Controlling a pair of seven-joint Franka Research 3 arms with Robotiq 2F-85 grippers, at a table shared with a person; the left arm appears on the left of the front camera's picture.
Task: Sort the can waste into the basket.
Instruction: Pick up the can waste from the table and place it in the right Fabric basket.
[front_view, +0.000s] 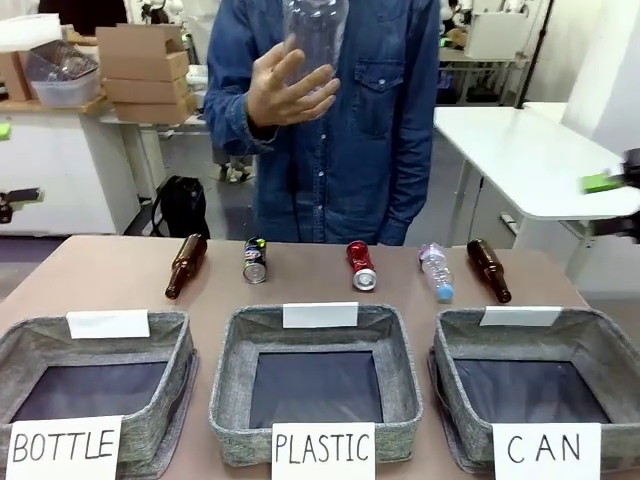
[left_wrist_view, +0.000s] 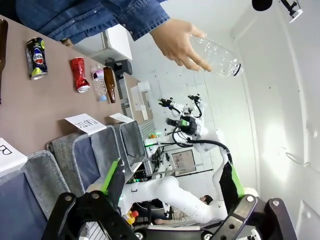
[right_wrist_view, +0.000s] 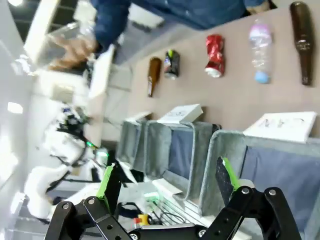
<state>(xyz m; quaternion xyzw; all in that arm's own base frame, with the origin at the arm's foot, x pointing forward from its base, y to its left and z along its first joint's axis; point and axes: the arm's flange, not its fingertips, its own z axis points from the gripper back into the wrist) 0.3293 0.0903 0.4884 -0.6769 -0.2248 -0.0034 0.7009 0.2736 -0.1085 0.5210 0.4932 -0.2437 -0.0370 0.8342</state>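
Note:
Two dented cans lie on the brown table beyond the bins: a dark blue-black can (front_view: 255, 260) (left_wrist_view: 36, 59) (right_wrist_view: 171, 64) and a red can (front_view: 361, 265) (left_wrist_view: 79, 74) (right_wrist_view: 215, 55). The grey fabric basket signed "CAN" (front_view: 447, 372) (right_wrist_view: 215, 150) stands at the front right, its dark bottom bare. My left gripper (left_wrist_view: 171, 182) is open and holds nothing, well back from the table. My right gripper (right_wrist_view: 167, 180) is also open and holds nothing, raised beside the CAN basket.
Like bins signed "PLASTIC" (front_view: 232, 375) and "BOTTLE" (front_view: 180, 370) stand middle and left. Two brown glass bottles (front_view: 186, 265) (front_view: 489, 270) and a clear plastic bottle (front_view: 436, 271) lie in the row with the cans. A person at the far side holds up another clear bottle (front_view: 315, 30).

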